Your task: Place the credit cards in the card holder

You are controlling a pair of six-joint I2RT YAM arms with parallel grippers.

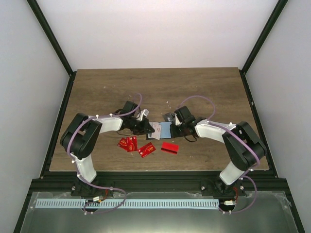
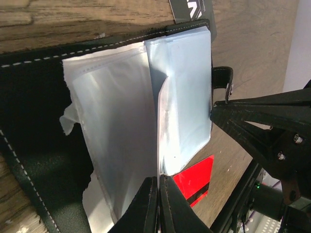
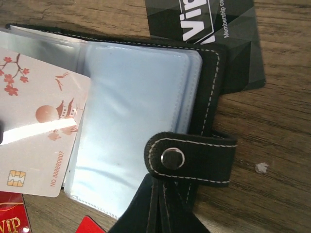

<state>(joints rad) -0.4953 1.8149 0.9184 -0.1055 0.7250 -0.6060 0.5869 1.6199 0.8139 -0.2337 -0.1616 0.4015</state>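
Item: card holder [image 1: 165, 129], open, between our claws; left claw [image 2: 158, 182] pinches the white card [image 2: 184, 97], right claw [image 3: 159, 187] closed at its strap [image 3: 204, 160].

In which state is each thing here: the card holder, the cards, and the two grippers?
card holder: open, flat, its strap unfastened.
white card: tilted across the sleeves, sticking out.
dark grey card: on the table, partly under the holder.
red cards: loose on the table, outside the holder.
left gripper: shut, seemingly pinching the white card.
right gripper: shut, tips by the strap.
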